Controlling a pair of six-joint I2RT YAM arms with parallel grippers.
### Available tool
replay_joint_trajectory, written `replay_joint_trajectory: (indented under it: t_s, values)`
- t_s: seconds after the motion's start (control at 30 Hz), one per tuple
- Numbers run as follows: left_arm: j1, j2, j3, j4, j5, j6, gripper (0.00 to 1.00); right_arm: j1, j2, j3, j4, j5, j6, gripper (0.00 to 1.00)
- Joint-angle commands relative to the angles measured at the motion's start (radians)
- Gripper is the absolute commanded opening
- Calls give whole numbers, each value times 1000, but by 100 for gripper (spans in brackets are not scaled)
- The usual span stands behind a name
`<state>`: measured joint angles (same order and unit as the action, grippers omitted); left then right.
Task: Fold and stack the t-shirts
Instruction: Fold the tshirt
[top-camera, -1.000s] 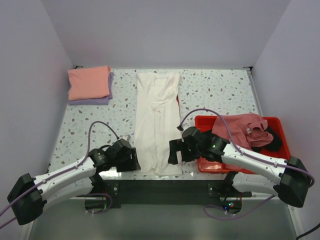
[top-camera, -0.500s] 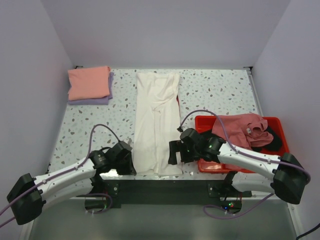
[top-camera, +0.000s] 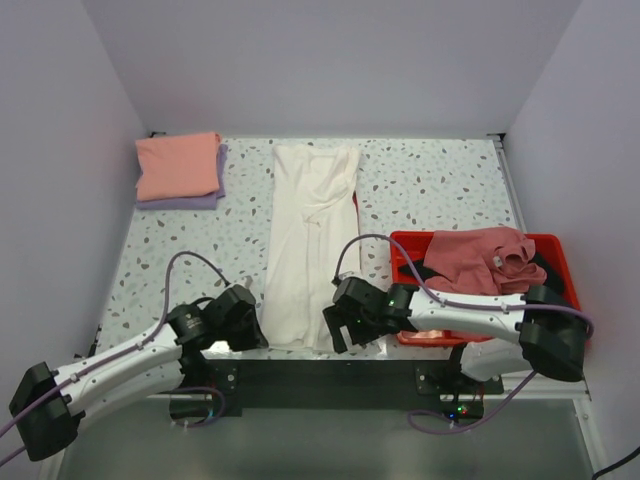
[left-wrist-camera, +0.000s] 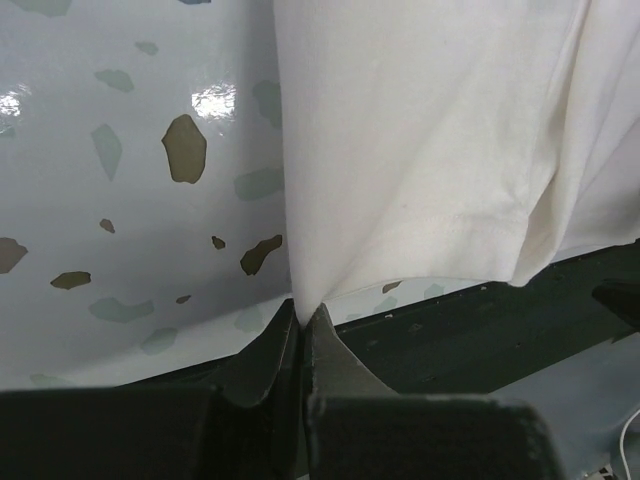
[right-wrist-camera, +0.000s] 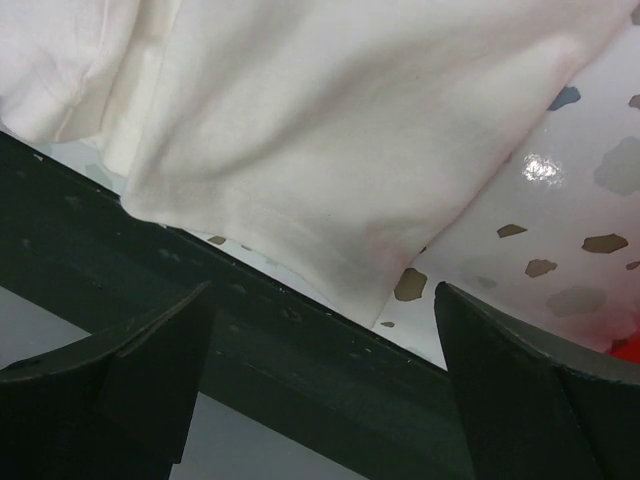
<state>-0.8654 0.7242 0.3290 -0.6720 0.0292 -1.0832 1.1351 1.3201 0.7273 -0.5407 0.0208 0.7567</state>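
Speckled table (top-camera: 440, 190), top view: the cream-white t-shirt (top-camera: 310, 230) lies lengthwise down the centre, its hem at the near edge. The left jaws are pressed together, pinching the hem's near-left corner, while the right jaws are spread on either side of the near-right corner. A folded salmon-pink t-shirt (top-camera: 178, 165) rests on a lavender t-shirt (top-camera: 180, 203) at far left.

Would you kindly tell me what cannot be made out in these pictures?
Top view: the lavender t-shirt lies under the salmon-pink t-shirt; only its edges show.
Top view: the black t-shirt is mostly covered by the dusty rose t-shirt in the red tray.
Left wrist view: the cream t-shirt corner is hidden inside the shut left gripper; the top edge cuts off the rest.
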Motion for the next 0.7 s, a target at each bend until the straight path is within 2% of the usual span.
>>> replay_joint_trajectory:
  t_s: [0.0, 0.2, 0.33, 0.43, 0.53, 0.57, 0.67]
  values:
    - [-4, -19, -16, -15, -9, -47, 0, 29, 5, 37, -44, 73, 32, 90]
    - [-6, -28, -24, -12, -11, -52, 0, 29, -16, 15, -33, 67, 44, 79]
    - [-4, -32, -22, -17, -14, -58, 0, 29, -4, -2, -22, 59, 59, 65]
    - [-4, -40, -19, -32, -17, -67, 0, 29, 8, -12, -16, 47, 66, 63]
    - [-4, -52, -28, -34, -17, -79, 0, 29, 25, -25, -1, 16, 76, 56]
    - [-4, -55, -31, -34, -17, -81, 0, 31, 28, -32, 7, 8, 78, 51]
    - [-4, -66, -36, -43, -12, -90, 0, 31, 28, -52, 18, 4, 101, 50]
